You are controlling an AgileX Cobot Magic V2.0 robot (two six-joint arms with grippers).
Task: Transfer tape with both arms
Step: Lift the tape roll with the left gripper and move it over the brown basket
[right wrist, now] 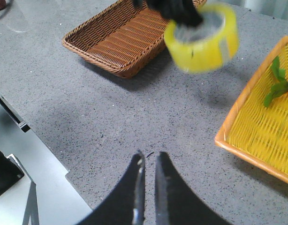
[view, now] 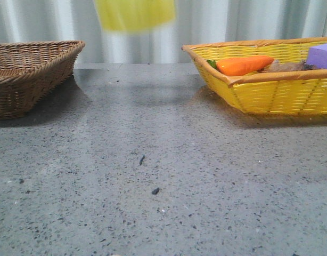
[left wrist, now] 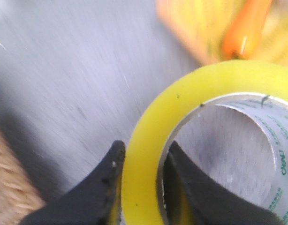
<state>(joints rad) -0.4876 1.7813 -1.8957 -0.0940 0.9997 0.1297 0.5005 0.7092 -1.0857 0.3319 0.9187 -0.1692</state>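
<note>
A grey speckled stone-like tabletop [view: 163, 202] fills most of the front view, backed by pale corrugated sheeting [view: 217, 24]; two small dark specks [view: 155, 190] are seen on it. A brown woven wicker basket [view: 30, 69] is set at the left, rectangular with sloped sides. A yellow woven basket [view: 270, 90] with an orange rim is set at the right, well apart from the brown one; a glossy orange carrot [view: 243, 64] and a purple block [view: 320, 55] are held in it. The tape [right wrist: 202, 40], a wide glossy yellow roll with a pale printed inner core, is held in the air above the tabletop between the two baskets, blurred. The left end effector [left wrist: 141, 185] is clenched on the roll's wall, one black finger outside and one inside the core. The right end effector [right wrist: 147, 161] is seen nearly closed, grasping nothing, above the bare tabletop.
</note>
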